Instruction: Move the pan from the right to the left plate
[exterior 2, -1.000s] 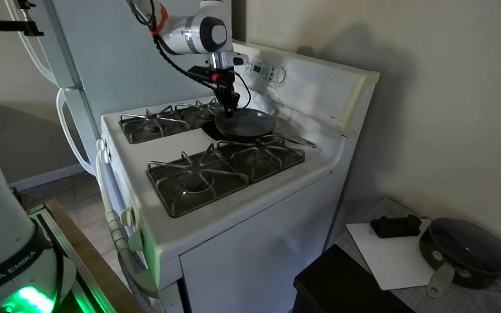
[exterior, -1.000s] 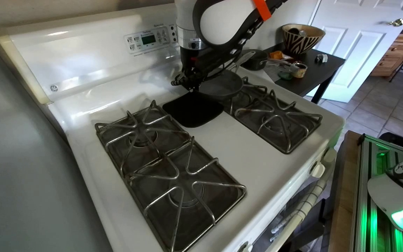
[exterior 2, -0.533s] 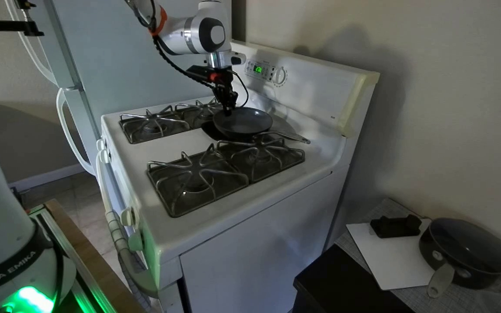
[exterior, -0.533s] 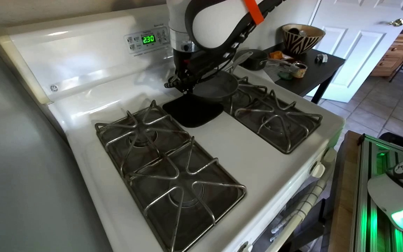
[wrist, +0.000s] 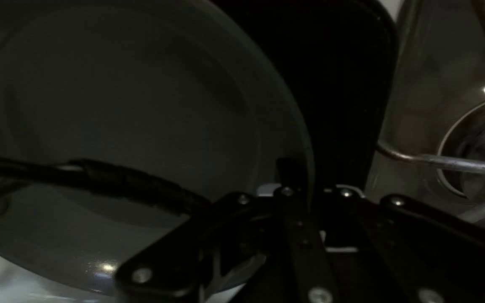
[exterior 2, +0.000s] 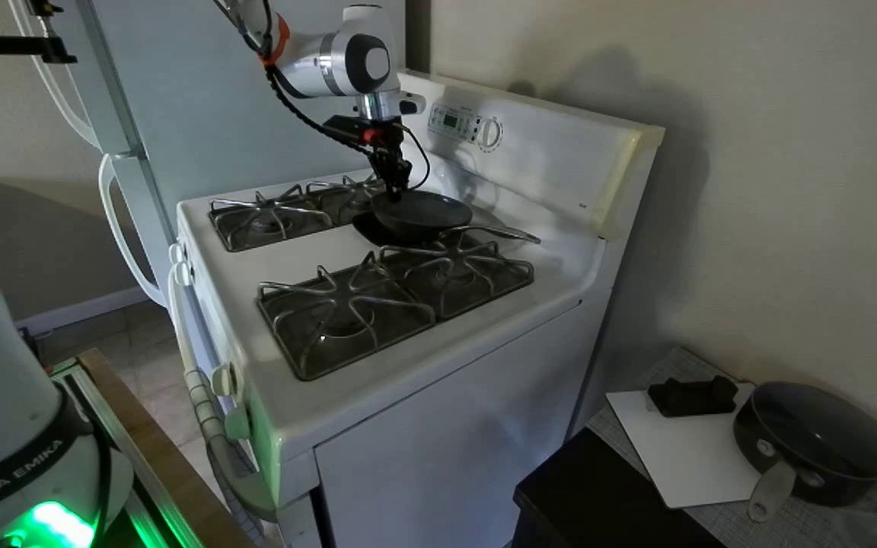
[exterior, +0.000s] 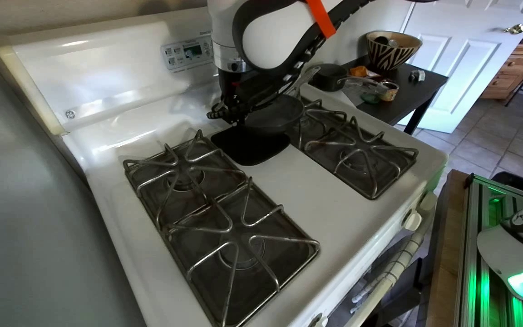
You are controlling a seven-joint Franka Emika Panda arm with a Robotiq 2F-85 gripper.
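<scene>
A dark frying pan with a silver handle shows in both exterior views (exterior: pixel 284 113) (exterior 2: pixel 427 213). In the wrist view the pan (wrist: pixel 129 101) fills the left half. My gripper (exterior: pixel 239 120) (exterior 2: pixel 395 194) has its fingers (wrist: pixel 310 181) on either side of the pan's rim and is shut on it. The pan hangs partly over the flat black centre piece (exterior: pixel 250 150), also in the wrist view (wrist: pixel 343 84). Its handle (exterior 2: pixel 507 232) extends over the right rear grate (exterior 2: pixel 457 270). The left rear grate (exterior: pixel 186 170) and left front grate (exterior: pixel 241 240) hold nothing.
The stove's back panel (exterior: pixel 120 68) rises behind the pan. Stove knobs (exterior: pixel 411 220) line the front edge. A side table holds a dark pot (exterior 2: pixel 811 449), also seen in the other exterior view (exterior: pixel 329 77), and a patterned bowl (exterior: pixel 391 50). The fridge (exterior 2: pixel 256 114) borders the stove.
My gripper and the pan have moved slightly left, over the centre piece. The pan's tilt has changed slightly. The grip on the rim stays.
</scene>
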